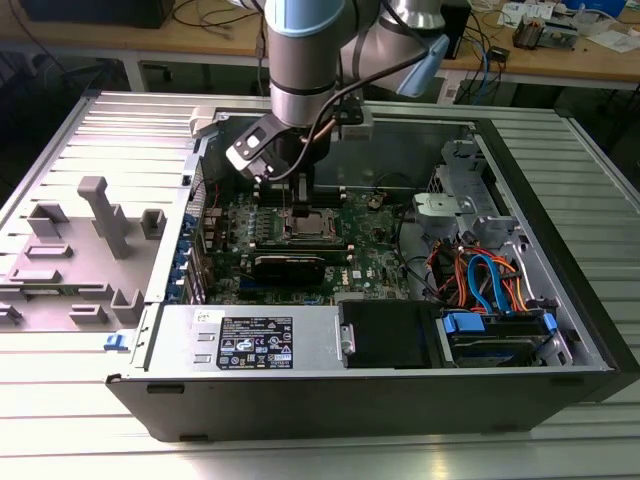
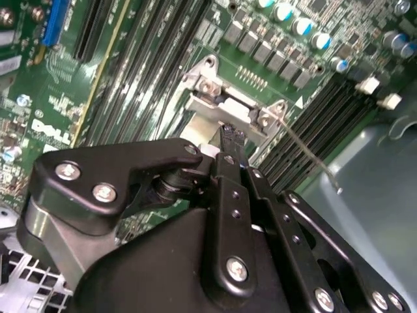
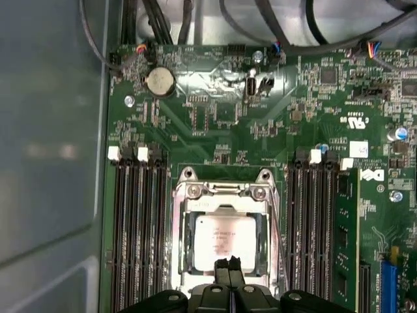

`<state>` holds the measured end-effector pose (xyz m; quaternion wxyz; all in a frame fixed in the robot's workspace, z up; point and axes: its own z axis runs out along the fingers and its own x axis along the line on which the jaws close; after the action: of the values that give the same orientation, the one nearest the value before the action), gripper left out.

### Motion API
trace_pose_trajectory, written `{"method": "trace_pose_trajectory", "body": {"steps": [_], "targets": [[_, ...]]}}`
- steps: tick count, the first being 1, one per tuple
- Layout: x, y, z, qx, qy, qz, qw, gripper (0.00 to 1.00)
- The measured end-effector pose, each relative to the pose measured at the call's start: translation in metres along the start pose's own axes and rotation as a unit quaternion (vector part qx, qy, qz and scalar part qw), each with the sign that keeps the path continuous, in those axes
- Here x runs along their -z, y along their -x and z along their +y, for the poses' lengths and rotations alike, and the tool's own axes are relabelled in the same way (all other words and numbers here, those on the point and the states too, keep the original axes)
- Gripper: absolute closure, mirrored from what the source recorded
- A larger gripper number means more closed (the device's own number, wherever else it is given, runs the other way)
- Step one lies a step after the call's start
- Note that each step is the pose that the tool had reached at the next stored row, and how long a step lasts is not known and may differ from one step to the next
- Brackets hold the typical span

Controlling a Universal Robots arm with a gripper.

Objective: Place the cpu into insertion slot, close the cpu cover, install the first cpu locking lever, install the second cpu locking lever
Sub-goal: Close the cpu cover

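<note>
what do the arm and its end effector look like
The arm is a thick tube of silver-grey segments with pale blue joint caps and a dark cable looping beside its wrist. The end effector is matte black, built of bolted linkage plates with silver screws, tapering to two slim fingers.

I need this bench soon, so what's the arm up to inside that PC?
A robot arm is working inside an open PC case. The cpu is seated on the board, with the cover lying down around it. The hand, fingers together, is low at the chip's edge. A thin lever angles out beside the socket, seemingly not latched.
</note>
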<state>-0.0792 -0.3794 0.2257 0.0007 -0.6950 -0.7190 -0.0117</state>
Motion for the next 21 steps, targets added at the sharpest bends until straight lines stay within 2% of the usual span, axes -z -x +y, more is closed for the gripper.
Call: {"method": "trace_pose_trajectory", "body": {"steps": [5,10,14,19,21], "targets": [[-0.0063,0.0001,-0.0059,0.002,0.0000,0.0000,1.0000,0.89],[-0.0192,0.0002,-0.0075,0.002,-0.0008,0.0000,1.0000,0.89],[-0.0196,0.0003,-0.0076,0.002,-0.0008,0.0000,1.0000,0.89],[-0.0144,0.0001,-0.0072,0.002,-0.0007,0.0001,1.0000,0.89],[-0.0144,0.0003,-0.0011,0.002,-0.0008,0.0000,1.0000,0.89]]}}
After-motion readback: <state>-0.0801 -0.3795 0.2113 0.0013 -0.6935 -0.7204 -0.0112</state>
